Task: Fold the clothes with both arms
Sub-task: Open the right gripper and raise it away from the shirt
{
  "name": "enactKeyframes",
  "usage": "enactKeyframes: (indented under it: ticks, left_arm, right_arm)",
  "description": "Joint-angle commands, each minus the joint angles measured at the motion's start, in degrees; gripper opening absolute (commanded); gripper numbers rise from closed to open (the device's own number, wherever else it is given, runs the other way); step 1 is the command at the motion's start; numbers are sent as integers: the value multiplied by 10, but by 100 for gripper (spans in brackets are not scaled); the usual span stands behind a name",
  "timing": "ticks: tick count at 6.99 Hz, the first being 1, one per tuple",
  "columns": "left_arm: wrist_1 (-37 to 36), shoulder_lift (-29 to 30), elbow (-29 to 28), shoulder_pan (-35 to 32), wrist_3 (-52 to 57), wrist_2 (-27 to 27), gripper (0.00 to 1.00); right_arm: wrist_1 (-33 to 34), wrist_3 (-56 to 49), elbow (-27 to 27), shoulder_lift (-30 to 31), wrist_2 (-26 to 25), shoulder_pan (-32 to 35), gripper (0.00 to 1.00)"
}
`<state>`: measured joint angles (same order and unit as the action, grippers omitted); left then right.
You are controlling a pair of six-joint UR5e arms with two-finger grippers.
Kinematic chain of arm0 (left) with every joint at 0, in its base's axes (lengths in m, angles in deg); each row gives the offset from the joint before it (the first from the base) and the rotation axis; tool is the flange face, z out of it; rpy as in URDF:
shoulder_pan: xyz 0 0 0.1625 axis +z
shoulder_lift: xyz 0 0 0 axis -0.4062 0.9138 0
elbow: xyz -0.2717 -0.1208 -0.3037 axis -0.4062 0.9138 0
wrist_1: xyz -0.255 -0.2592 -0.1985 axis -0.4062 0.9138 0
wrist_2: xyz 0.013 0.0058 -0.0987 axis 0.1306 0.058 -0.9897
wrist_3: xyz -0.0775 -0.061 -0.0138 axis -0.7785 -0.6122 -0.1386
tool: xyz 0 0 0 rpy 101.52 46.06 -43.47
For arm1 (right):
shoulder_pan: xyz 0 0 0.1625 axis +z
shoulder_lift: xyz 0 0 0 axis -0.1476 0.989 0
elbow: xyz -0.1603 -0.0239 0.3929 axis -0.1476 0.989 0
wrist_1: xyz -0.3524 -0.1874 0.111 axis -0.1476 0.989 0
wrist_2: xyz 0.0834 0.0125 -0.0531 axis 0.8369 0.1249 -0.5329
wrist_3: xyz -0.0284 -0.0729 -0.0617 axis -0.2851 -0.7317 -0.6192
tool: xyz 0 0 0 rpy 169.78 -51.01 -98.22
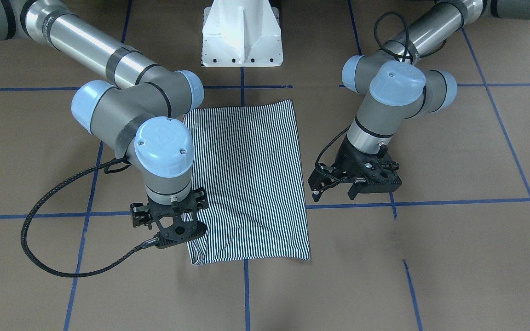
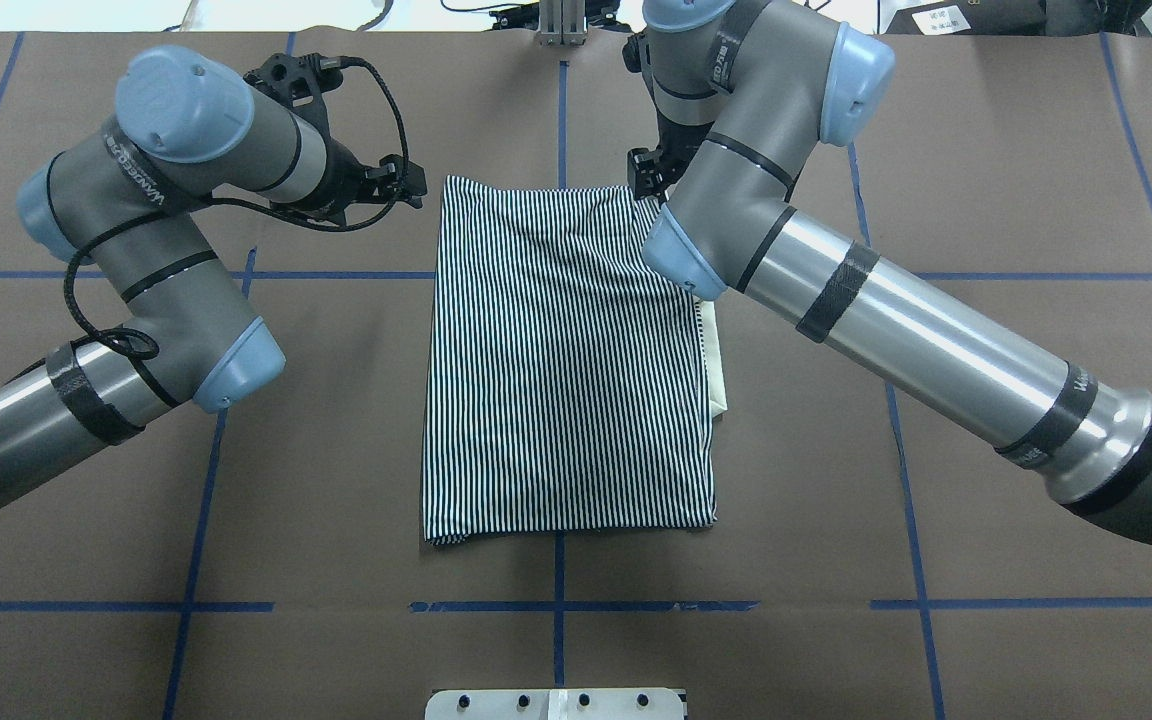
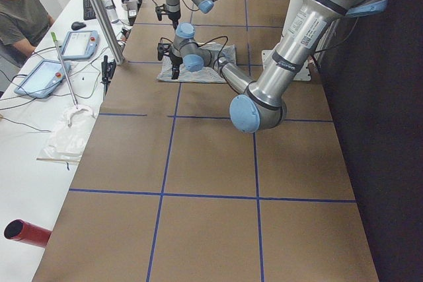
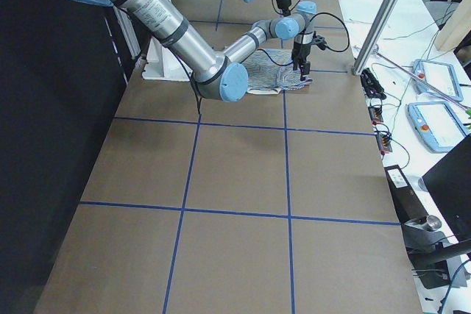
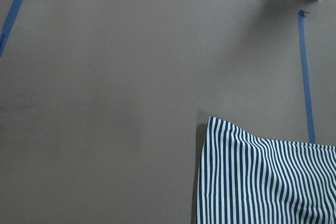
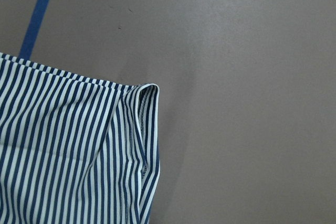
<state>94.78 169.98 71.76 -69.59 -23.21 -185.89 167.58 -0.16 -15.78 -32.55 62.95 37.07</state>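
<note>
The striped polo shirt (image 1: 246,184) lies folded into a flat rectangle at mid-table (image 2: 566,360). A strip of cream collar (image 2: 717,380) peeks out on its right edge. My left gripper (image 1: 334,193) hangs open and empty well above the table, beside the shirt's far left corner (image 5: 252,182); it also shows in the overhead view (image 2: 391,185). My right gripper (image 1: 177,230) is over the shirt's far right corner (image 6: 142,129). Its fingers are hidden under the wrist. The corner lies on the table with its hem turned up.
The white pedestal base (image 1: 242,37) stands at the robot's edge of the brown table (image 2: 986,520), which is marked with blue tape lines. A side bench holds tablets (image 3: 79,44), and a person (image 3: 20,18) sits there. A post (image 4: 383,12) stands by the far edge.
</note>
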Motion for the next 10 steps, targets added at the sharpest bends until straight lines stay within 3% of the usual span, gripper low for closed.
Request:
enactKeyframes:
  ticks: [1, 3, 10]
  left_arm:
    - [-6, -35, 67, -8, 0, -28, 100]
    - [-7, -42, 92, -10, 0, -26, 100]
    - [-7, -38, 94, -9, -2, -27, 100]
  right_arm:
    - [-73, 21, 70, -17, -2, -16, 100]
    - [-75, 22, 89, -17, -5, -27, 100]
    - [-105, 5, 137, -8, -40, -12, 100]
